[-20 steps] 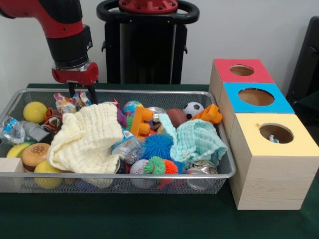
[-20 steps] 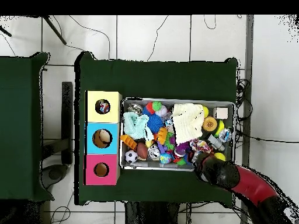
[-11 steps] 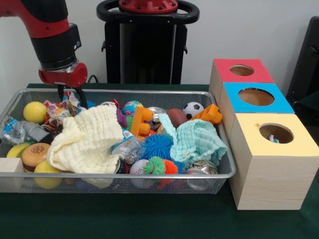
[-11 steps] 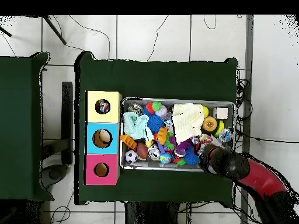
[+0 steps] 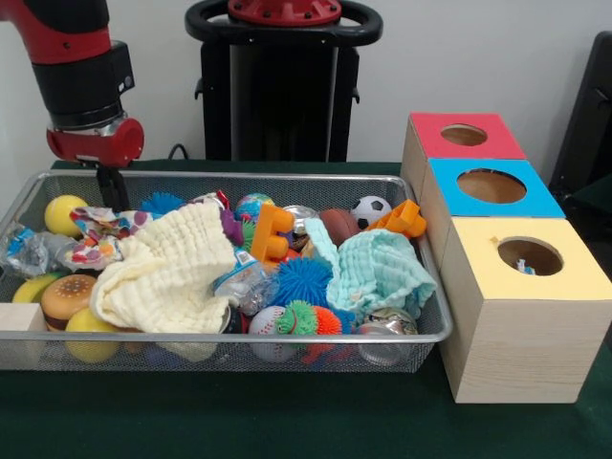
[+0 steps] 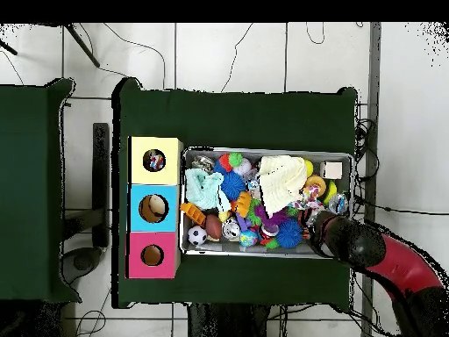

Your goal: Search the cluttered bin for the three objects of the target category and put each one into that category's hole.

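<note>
A green worktop [image 5: 287, 421] carries a mesh bin [image 5: 421, 330] and three boxes [image 5: 516, 325] before a white wall [image 5: 478, 57]. The pincer [image 5: 110, 186] is narrowed, at most about half open.

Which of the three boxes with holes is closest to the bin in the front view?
The yellow-topped box. It stands right beside the bin, while the blue box and red box sit farther back.
</note>
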Tool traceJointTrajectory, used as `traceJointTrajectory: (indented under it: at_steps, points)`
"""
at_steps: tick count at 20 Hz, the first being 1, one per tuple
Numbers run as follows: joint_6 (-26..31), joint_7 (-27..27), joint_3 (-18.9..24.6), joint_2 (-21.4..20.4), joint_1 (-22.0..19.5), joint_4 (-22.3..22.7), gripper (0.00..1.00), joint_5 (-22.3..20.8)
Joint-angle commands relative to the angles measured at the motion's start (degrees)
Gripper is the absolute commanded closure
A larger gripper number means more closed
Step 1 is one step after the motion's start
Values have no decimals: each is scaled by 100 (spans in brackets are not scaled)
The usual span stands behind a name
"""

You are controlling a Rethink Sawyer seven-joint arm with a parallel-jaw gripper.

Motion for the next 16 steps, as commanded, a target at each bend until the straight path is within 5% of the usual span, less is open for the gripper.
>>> traceJointTrajectory:
  at_steps: [1, 11, 16]
  points:
    - [-140, 10, 329, -127, 240, 14, 100, -220]
    - [-470, 386, 54, -281, 500, 233, 100, -208]
    - [-53, 378, 17, -357, 650, 43, 100, -5]
